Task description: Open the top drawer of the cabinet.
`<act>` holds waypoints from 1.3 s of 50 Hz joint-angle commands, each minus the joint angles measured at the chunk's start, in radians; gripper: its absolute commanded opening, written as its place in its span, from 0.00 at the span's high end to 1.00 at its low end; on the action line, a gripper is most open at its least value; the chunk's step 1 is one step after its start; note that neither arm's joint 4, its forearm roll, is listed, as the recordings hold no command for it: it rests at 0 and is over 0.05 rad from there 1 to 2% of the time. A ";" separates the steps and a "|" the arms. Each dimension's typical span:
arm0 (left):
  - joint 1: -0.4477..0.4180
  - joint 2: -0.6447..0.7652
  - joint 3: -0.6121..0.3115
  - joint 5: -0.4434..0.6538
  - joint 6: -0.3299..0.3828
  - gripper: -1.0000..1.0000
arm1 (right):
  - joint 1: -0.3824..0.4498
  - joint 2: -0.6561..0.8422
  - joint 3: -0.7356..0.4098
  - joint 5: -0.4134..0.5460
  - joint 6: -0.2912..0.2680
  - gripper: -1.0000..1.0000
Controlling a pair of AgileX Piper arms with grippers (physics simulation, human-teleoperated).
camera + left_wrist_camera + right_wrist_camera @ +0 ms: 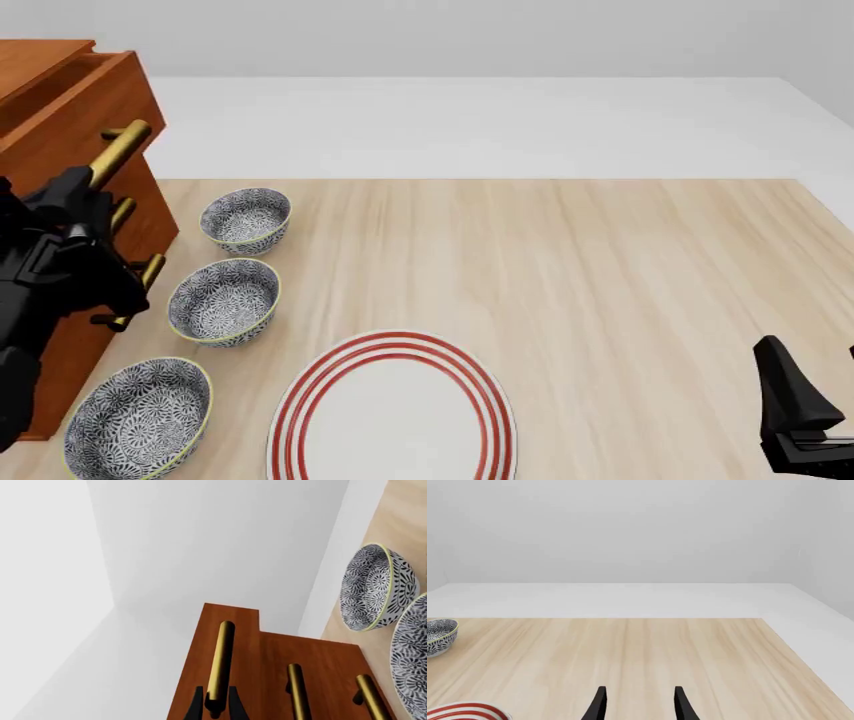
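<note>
Your left gripper (217, 704) is clamping brass handle (220, 660) of top drawer (60, 95), fingers straddling bar across its long axis. Drawer is sitting slightly proud of cabinet (127, 225) at table's far left. Right gripper (637, 702), fingers apart, is idling well away.

My left claw (217, 705) is black, and so is my right claw (638, 702). The cabinet (60, 120) is a polished reddish-brown wood, the top drawer (230, 625) the same shade, and its bar handle (221, 660) is brass-gold. The three bowls (224, 300) carry a dense dark blue-and-white floral pattern with thin yellow-green rims. The plate (394, 415) is white, ringed with red stripes. The desk (601, 280) is pale, light-grained wood, edged by plain white.
</note>
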 commanded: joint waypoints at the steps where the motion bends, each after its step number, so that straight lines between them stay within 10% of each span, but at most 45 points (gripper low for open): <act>1: -0.001 -0.024 -0.011 -0.032 0.005 1.00 | 0.000 0.000 0.000 0.000 0.000 0.00; 63: -0.010 -0.037 -0.012 -0.008 0.003 1.00 | 0.000 0.000 0.000 0.000 0.000 0.00; 64: -0.013 -0.038 -0.005 -0.012 0.012 0.00 | 0.000 0.000 0.000 0.000 0.000 0.00; 65: -0.012 -0.040 -0.004 -0.011 0.010 0.00 | 0.000 0.000 0.000 0.000 0.000 0.00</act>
